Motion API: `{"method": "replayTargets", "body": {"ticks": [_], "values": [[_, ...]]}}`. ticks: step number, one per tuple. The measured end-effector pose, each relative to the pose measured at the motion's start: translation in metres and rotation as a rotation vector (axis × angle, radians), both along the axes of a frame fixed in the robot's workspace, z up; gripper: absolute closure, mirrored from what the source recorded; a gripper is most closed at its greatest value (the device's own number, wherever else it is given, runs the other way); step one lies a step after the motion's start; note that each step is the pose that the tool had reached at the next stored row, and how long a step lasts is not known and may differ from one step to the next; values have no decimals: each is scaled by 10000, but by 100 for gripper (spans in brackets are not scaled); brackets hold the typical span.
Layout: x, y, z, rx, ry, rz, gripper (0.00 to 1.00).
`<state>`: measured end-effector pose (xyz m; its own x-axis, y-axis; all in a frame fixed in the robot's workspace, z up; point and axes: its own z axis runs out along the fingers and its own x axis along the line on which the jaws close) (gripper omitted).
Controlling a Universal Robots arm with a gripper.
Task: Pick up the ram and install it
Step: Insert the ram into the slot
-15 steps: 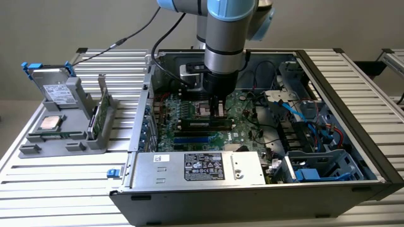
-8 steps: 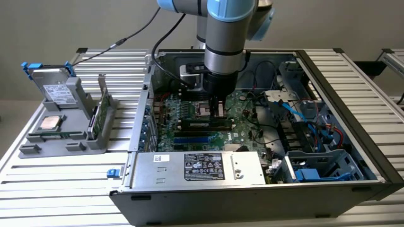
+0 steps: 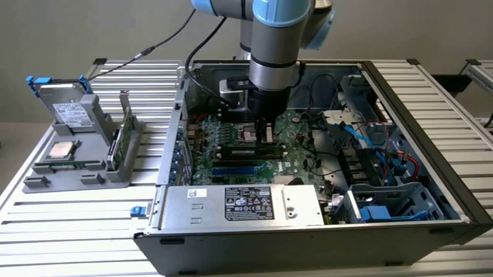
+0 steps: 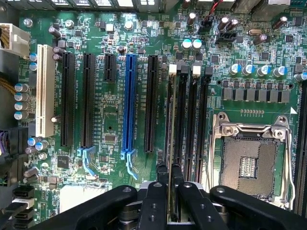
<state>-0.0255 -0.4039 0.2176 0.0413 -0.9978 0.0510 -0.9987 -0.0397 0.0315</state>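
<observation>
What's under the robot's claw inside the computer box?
A green board with long black slots and an open square socket. The claw pinches a thin memory stick over one slot. Its black fingers hide only the near ends of a few slots.

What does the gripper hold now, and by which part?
The black gripper pinches the long, flat green ram stick by its upper edge, over the motherboard slots.

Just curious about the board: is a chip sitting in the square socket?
No, the socket lies empty, its bare contact field showing.
</observation>
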Motion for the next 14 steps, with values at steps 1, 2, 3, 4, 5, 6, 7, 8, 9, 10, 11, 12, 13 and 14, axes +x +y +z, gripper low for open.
{"method": "replayTargets", "body": {"ticks": [1, 2, 3, 4, 5, 6, 7, 8, 9, 10, 11, 12, 13, 14], "values": [[0, 0, 0, 0, 0, 0, 86], [0, 0, 0, 1, -1, 0, 86], [0, 0, 0, 0, -1, 0, 84], [0, 0, 0, 0, 0, 0, 78], [0, 0, 0, 0, 0, 0, 78], [0, 0, 0, 0, 0, 0, 72], [0, 0, 0, 0, 0, 0, 66], [0, 0, 0, 1, 0, 0, 66], [0, 0, 0, 0, 0, 0, 60], [-1, 0, 0, 0, 0, -1, 60], [-5, 1, 4, -2, 1, -2, 60], [-12, 1, 11, 0, 1, -1, 54], [-22, 1, 27, 1, 0, 0, 54], [-34, 1, 49, 0, 0, 0, 54]]}}
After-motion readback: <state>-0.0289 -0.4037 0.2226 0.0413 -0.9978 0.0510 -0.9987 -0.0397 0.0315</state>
